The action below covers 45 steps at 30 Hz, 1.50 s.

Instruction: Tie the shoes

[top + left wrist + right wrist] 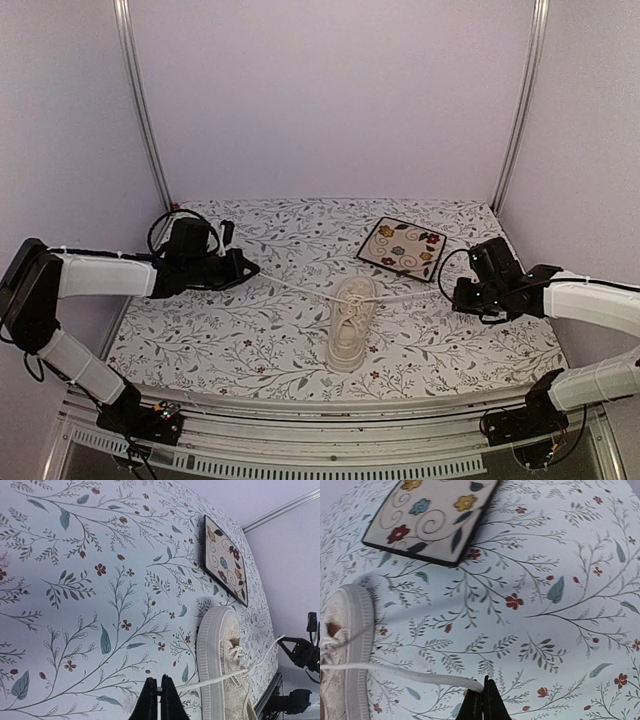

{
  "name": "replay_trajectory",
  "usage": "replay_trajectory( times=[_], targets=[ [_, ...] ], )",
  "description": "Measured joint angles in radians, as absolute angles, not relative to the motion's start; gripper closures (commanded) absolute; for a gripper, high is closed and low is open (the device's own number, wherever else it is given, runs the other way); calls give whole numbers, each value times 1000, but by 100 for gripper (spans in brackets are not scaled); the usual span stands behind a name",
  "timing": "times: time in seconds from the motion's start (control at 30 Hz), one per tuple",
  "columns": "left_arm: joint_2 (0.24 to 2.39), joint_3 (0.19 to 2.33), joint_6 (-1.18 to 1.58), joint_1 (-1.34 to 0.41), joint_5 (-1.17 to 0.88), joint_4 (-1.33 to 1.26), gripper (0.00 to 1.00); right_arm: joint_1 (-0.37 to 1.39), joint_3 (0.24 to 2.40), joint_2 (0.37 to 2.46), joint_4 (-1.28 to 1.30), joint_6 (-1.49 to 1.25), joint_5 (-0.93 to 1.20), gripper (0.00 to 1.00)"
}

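A cream-white sneaker [351, 325] lies in the middle of the floral table, toe toward the near edge. It also shows in the left wrist view [225, 670] and at the left edge of the right wrist view [342, 650]. Its two white laces are pulled out taut to either side. My left gripper [252, 268] is shut on the end of the left lace [210, 681], left of the shoe. My right gripper [458, 293] is shut on the end of the right lace [405, 672], right of the shoe.
A square floral tile [401, 247] lies behind and to the right of the shoe; it also shows in the left wrist view [225, 560] and in the right wrist view [430, 515]. Lilac walls enclose the table on three sides.
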<state>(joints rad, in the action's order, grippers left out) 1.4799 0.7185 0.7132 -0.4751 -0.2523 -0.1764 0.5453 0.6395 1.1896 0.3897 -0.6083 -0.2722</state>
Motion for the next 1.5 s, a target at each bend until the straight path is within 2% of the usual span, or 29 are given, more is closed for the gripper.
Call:
replay_trajectory(
  times=[0.13, 0.27, 0.5, 0.53, 0.6, 0.63, 0.7, 0.77, 0.9, 1.03, 1.17, 1.3, 1.5],
  targets=[
    [1502, 772, 662, -473, -305, -149, 100, 610, 646, 1102, 310, -509, -139, 98],
    [1536, 849, 626, -481, -347, -150, 100, 815, 733, 1134, 229, -420, -44, 98],
    [1583, 975, 567, -545, -399, -152, 100, 1117, 1010, 1488, 15, -364, 58, 97],
    [1587, 987, 562, -557, -405, -152, 100, 1144, 1050, 1546, -8, -361, 67, 81],
    [1593, 999, 552, -574, -411, -152, 100, 1188, 1124, 1654, -49, -352, 91, 40],
    [1595, 1002, 549, -584, -414, -152, 100, 1204, 1147, 1691, -60, -353, 98, 28],
    [1596, 1004, 542, -596, -417, -151, 100, 1225, 1168, 1724, -70, -349, 96, 11],
    [1596, 1006, 534, -606, -420, -151, 100, 1233, 1168, 1721, -65, -347, 66, 7],
    [1596, 1006, 518, -624, -431, -152, 100, 1203, 1147, 1651, -59, -338, -4, 8],
    [1592, 1006, 506, -649, -435, -152, 100, 1084, 1081, 1525, -56, -344, -12, 21],
    [1576, 1008, 508, -673, -435, -152, 100, 939, 1058, 1489, -56, -343, 89, 29],
    [1557, 1017, 515, -689, -434, -152, 100, 862, 1046, 1491, -54, -319, 178, 42],
    [1544, 1042, 524, -708, -439, -150, 100, 850, 1114, 1565, -54, -242, 296, 48]
  ],
)
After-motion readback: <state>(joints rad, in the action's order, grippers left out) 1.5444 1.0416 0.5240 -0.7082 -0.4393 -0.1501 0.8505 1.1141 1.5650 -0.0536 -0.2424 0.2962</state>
